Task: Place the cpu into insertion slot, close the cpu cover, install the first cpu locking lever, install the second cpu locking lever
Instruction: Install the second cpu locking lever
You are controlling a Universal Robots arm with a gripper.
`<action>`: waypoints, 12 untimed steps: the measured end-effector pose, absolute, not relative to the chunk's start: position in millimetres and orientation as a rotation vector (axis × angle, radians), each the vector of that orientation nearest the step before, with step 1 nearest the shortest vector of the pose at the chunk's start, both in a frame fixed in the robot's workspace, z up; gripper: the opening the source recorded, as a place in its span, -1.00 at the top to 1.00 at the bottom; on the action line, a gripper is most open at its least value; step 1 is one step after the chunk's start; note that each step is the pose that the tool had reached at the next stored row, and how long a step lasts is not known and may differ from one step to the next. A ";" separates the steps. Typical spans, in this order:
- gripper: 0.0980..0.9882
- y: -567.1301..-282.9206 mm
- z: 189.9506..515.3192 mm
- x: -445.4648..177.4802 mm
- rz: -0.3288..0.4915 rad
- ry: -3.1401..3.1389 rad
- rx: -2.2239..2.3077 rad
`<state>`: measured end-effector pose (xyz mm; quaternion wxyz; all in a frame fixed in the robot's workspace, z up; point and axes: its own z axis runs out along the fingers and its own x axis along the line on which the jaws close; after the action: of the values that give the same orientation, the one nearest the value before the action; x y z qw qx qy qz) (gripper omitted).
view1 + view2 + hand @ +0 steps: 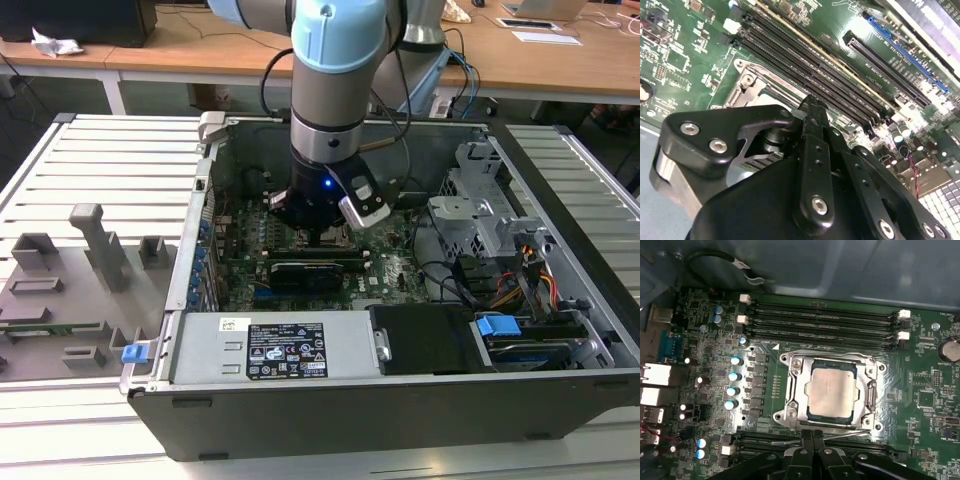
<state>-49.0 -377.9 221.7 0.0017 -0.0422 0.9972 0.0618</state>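
Observation:
In the first wrist view the cpu (832,392) lies flat in the insertion slot (785,416), its dull silver top showing through the window of the cpu cover (792,390). The cover is down around the chip. A thin wire locking lever (855,432) runs along the socket edge nearest my gripper (813,436). The black fingers (807,440) are pressed together right at that lever, beside the socket. In the second wrist view the gripper (812,102) hangs over a corner of the socket (747,82). The exterior view has the gripper (320,235) low over the motherboard.
Long memory slots (825,320) run along the socket's far side, and blue-topped capacitors (732,390) stand beside it. In the exterior view a black card (305,272) lies near the gripper inside the open case (190,270). Drive bays (480,215) and cables sit at the exterior view's right.

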 end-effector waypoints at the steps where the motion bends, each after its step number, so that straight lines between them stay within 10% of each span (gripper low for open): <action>1: 0.98 -378.8 221.7 -49.9 0.202 3.129 -0.133; 12: 0.98 -388.4 211.9 -65.4 0.304 3.118 -0.143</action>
<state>-65.4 -388.4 211.9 0.0029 -0.0455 0.9942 0.0969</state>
